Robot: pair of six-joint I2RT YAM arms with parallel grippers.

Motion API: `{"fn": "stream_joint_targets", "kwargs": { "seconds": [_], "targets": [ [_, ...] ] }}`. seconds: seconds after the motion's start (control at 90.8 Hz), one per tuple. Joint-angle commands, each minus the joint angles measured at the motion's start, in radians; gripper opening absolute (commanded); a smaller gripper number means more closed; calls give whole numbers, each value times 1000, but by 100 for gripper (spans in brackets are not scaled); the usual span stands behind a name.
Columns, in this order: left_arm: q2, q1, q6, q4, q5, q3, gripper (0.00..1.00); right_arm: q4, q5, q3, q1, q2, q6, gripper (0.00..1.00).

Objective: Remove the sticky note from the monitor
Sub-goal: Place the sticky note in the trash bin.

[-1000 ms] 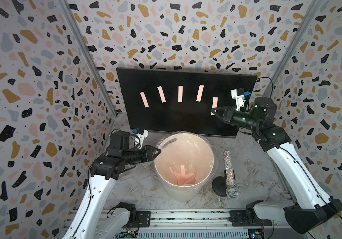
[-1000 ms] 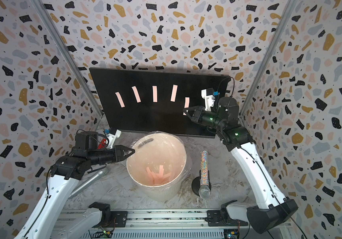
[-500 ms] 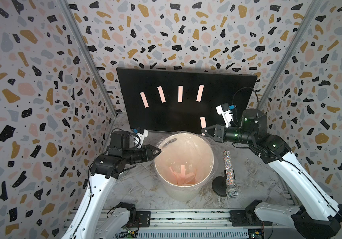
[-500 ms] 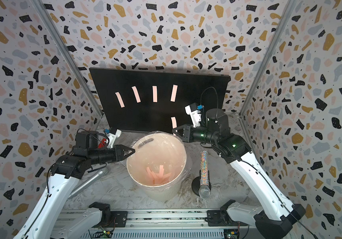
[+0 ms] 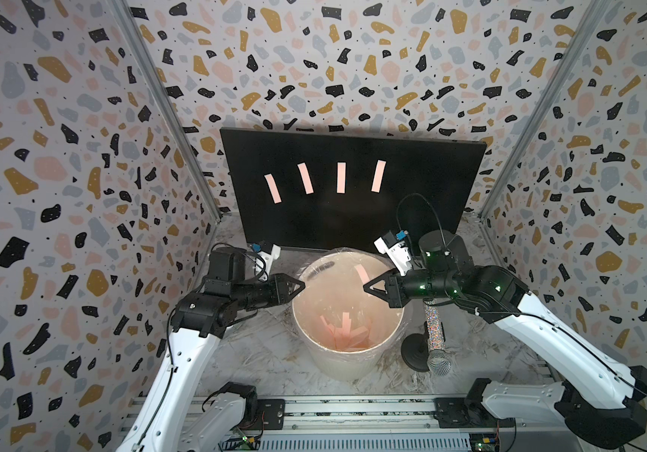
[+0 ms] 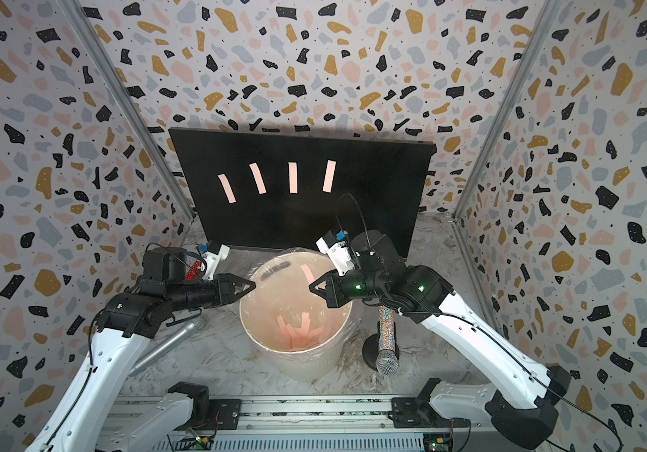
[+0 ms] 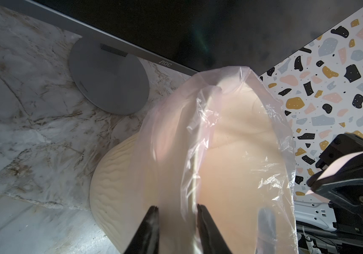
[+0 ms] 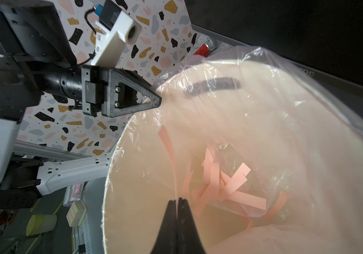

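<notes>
Right tool pinched a sticky note above the bucket (presumably to drop it in), while left tool clamped the lined rim, steadying it mid-bench.

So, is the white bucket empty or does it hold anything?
Not empty: pink strips lie heaped on the bottom of the lined bucket, visible in both top views and the right wrist view.
</notes>
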Motion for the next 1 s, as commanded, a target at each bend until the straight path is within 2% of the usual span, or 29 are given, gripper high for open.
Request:
{"fn": "stream_joint_targets", "kwargs": {
  "seconds": [0.0, 0.33, 0.584, 0.749, 0.991],
  "targets": [
    [2, -3, 4, -16, 3, 24, 30, -60, 84, 5, 46, 2, -43, 0],
    [0, -4, 3, -13, 3, 17, 30, -168, 213, 56, 152, 76, -94, 0],
    [-1, -4, 3, -14, 4, 11, 30, -196, 240, 85, 178, 116, -106, 15],
    [-2, -4, 4, -9, 6, 6, 30, -213, 252, 103, 179, 127, -112, 29],
    [1, -4, 3, -5, 7, 2, 30, -221, 282, 128, 179, 118, -128, 36]
  ]
}}
